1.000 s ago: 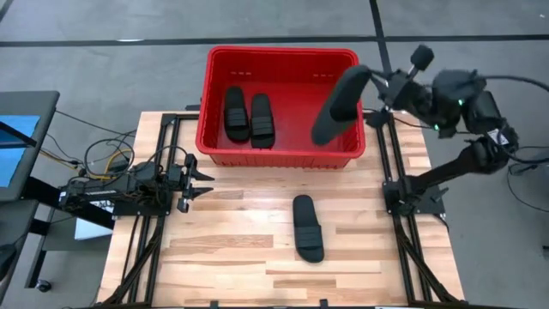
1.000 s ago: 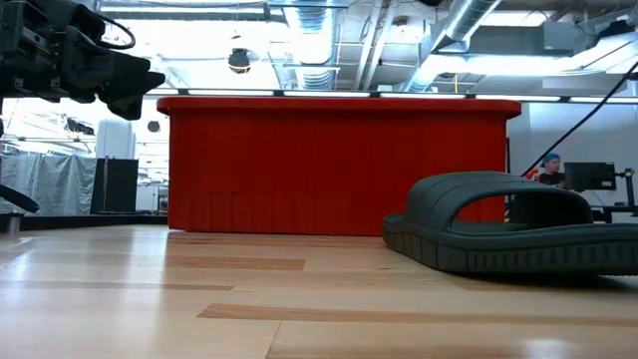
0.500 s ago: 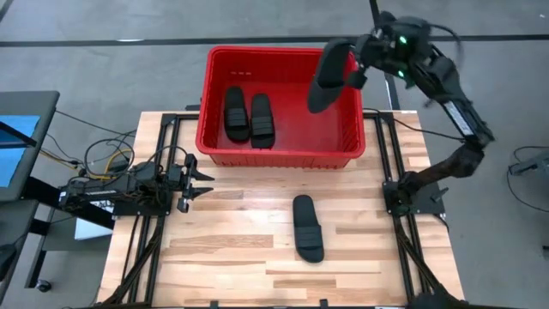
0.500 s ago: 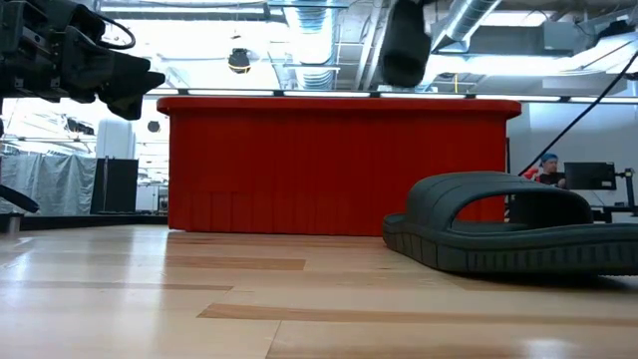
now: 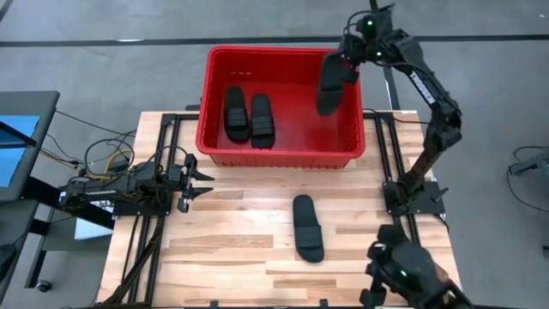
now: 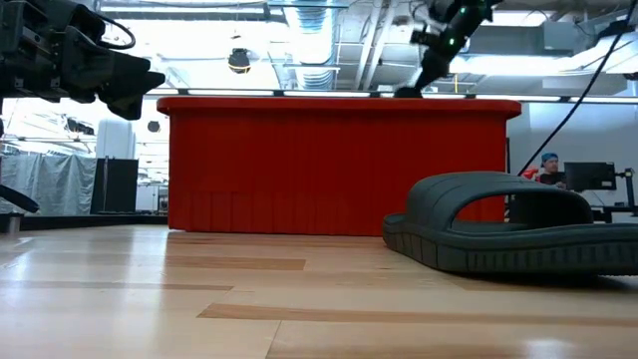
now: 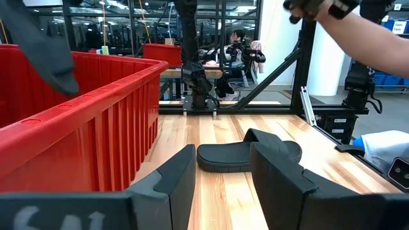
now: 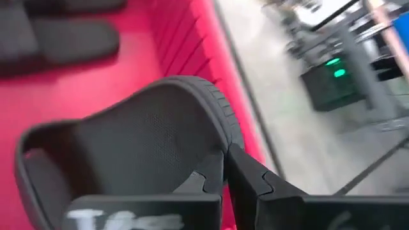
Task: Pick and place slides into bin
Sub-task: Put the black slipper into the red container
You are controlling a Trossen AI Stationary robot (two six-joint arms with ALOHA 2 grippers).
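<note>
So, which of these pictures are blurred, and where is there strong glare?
Right wrist view: motion blur over the held slide, bin and floor. Low view: ceiling lights glare bright above the bin, and the near slide looks sharp. High view: even light, sharp. Left wrist view: near fingers soft, room clear.

I'm looking out at a grey concrete floor (image 5: 103,77) with dark lines running across it. Overhead, silver ducts (image 6: 469,25) and bright ceiling lights. Far back there's a person in a blue cap (image 6: 548,168) at a monitor (image 6: 588,178), and a grey curtain (image 6: 45,184) hangs off to one side.
</note>
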